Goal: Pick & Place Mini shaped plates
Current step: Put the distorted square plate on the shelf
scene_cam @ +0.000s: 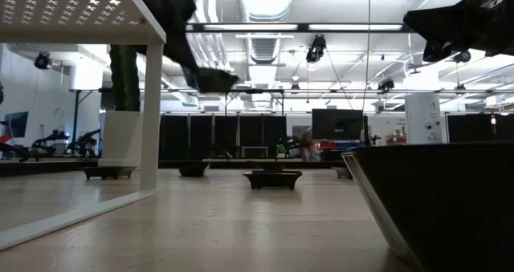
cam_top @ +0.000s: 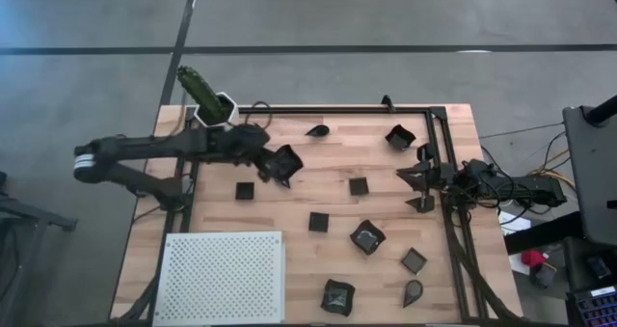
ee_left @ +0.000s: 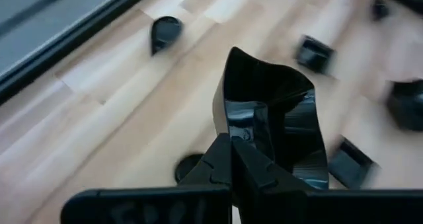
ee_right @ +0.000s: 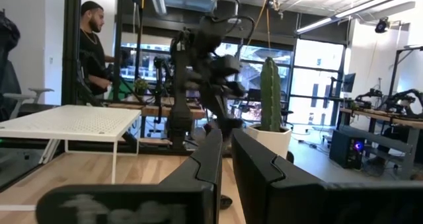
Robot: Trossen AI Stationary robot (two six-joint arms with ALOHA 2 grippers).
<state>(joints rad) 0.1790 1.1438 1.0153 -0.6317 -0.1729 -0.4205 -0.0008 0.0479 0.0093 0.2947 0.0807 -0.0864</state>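
Observation:
My left gripper (cam_top: 273, 163) is shut on a dark wavy-edged mini plate (cam_top: 287, 162) and holds it above the far left part of the wooden table; the low view shows that plate (scene_cam: 214, 79) in the air. Several other dark mini plates lie flat on the wood, among them a teardrop one (cam_top: 317, 130), a small square one (cam_top: 245, 190) and a wavy one (cam_top: 367, 236). My right gripper (cam_top: 421, 177) waits at the table's right side, fingers together with nothing between them. My left gripper pinches the wavy plate's near wall at its rim (ee_left: 228, 121) between its two fingers. The fingers slant down from the table's left side. The plate sticks out ahead of the fingertips, tilted with its hollow (ee_left: 274, 118) in sight, lifted clear of the table.
A white perforated board (cam_top: 224, 277) on legs stands at the near left. A white pot with a green cactus (cam_top: 214, 103) stands at the far left corner. Black frame rails (cam_top: 453, 221) run along the far and right edges. A person (ee_right: 92, 45) stands beyond the table.

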